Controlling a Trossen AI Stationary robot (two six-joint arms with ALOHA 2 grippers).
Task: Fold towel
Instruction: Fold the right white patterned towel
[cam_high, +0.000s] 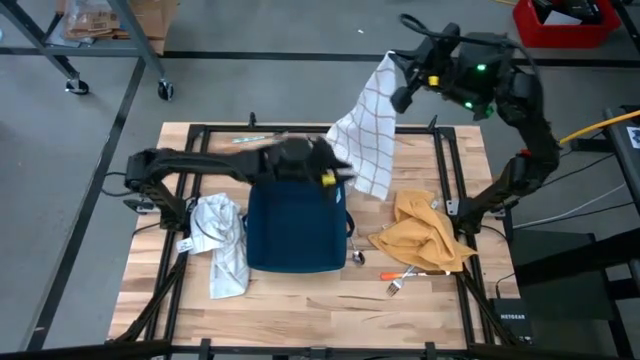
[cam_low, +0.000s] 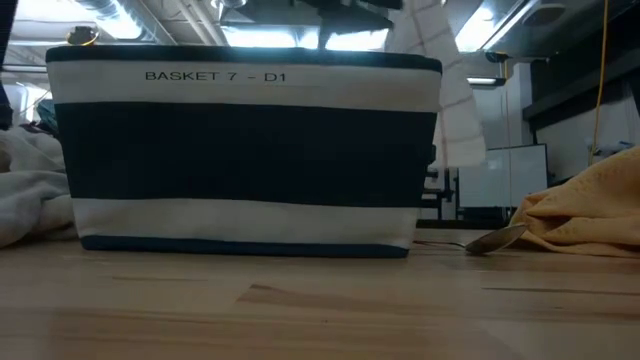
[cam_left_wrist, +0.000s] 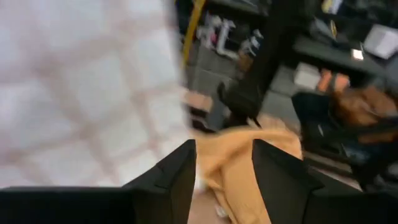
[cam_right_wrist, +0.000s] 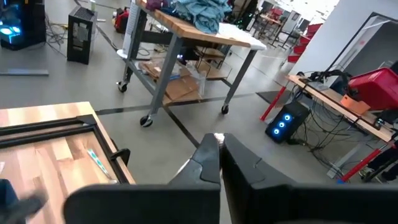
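Note:
A white towel with a thin brown check (cam_high: 368, 125) hangs from my right gripper (cam_high: 397, 72), which is shut on it high over the table's far edge. In the low view the towel (cam_low: 447, 95) hangs behind the striped basket (cam_low: 240, 150). My left gripper (cam_high: 338, 172) hovers open above the basket's far rim (cam_high: 300, 188), right beside the towel's lower part. In the left wrist view the towel (cam_left_wrist: 87, 87) fills the space beside one finger (cam_left_wrist: 177, 180), and nothing lies between the fingers. I cannot tell whether that finger touches the cloth. My right gripper pinches the towel's top corner (cam_right_wrist: 217, 135) between its two shut fingers; only a bit of white shows past their tips. The fingers reach in about level from the table's far right. The towel hangs slack below them, its lower edge (cam_low: 460, 160) clear of the table.
A mustard cloth (cam_high: 425, 238) lies crumpled at the right, with a spoon (cam_low: 495, 240) beside it. A pale grey cloth (cam_high: 222, 245) lies left of the basket. Black frame rails (cam_high: 450, 170) run along the table's edges. Bare wood (cam_high: 300, 310) lies at the near side.

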